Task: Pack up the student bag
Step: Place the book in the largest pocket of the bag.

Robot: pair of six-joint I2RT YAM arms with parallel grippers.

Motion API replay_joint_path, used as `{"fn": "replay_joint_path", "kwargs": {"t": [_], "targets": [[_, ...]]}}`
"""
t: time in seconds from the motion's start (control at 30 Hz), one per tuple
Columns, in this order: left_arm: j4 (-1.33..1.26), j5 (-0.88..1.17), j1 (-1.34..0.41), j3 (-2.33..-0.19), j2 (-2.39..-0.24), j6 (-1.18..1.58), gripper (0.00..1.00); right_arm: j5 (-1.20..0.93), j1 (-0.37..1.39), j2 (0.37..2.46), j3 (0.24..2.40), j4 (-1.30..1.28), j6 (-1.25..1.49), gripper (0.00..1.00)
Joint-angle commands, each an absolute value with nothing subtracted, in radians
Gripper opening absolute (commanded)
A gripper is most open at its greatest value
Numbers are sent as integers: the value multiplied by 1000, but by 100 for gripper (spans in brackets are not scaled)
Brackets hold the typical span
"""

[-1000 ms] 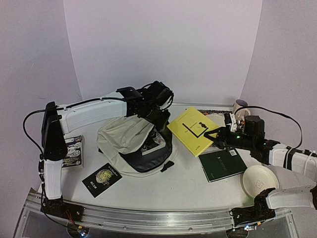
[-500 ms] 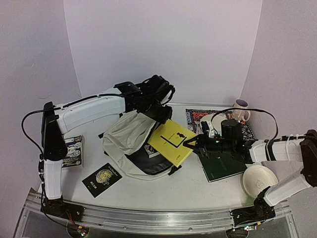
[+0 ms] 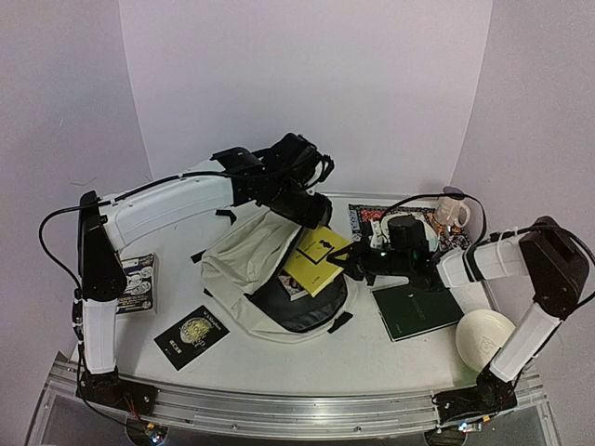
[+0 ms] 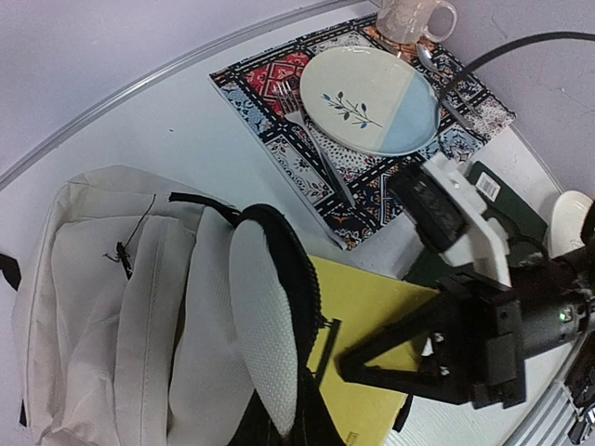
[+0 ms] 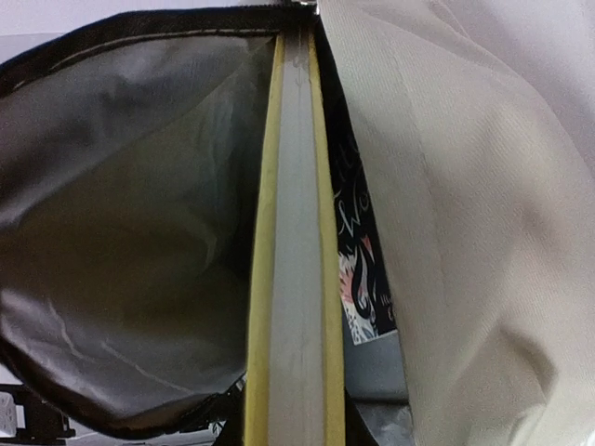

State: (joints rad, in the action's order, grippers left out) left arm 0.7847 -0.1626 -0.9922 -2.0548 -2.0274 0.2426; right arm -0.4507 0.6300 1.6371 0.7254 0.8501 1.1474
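Observation:
The student bag [image 3: 246,269], cream with a dark lining, lies at the table's middle with its mouth facing right. My left gripper [image 3: 305,206] is above the bag, shut on the top flap [image 4: 265,325] and holding it up. My right gripper [image 3: 357,269] is shut on a yellow book [image 3: 316,260], and the book's far end is inside the bag's mouth. In the right wrist view the yellow book [image 5: 296,279] runs edge-on into the grey lining [image 5: 130,242]. A dark illustrated book [image 5: 358,279] lies inside, to its right. From the left wrist, the right gripper [image 4: 358,362] rests on the yellow cover [image 4: 372,409].
A dark green book [image 3: 418,311] and a white dish [image 3: 483,336] lie to the right. A patterned placemat [image 4: 270,79] at the back right holds a plate [image 4: 372,100], a fork [image 4: 311,139] and a mug [image 4: 409,19]. A black booklet [image 3: 191,333] and another book [image 3: 138,282] lie to the left.
My right gripper has carried the yellow book leftwards from the table's right side into the bag's mouth. My left gripper has lifted the flap higher and the bag has shifted slightly right.

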Motion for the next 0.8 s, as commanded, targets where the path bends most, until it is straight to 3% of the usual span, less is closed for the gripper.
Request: {"fn": "replay_joint_path", "kwargs": {"t": [0.0,0.27,0.4,0.77], "targets": [[695,-129,-999,-2075,-1938,260,0,-422,635,1723,878,1011,1148,0],[686,-151,-999,-2023,-1911,249,0,-360,635,1895,1034,932,1123,2],[681,-192,-999,-1992,-1903,248,0,-374,636,1949,1128,805,1053,14],[628,-242,-996,-1915,-1911,264,0,-402,670,1913,1083,619,888,42]]}}
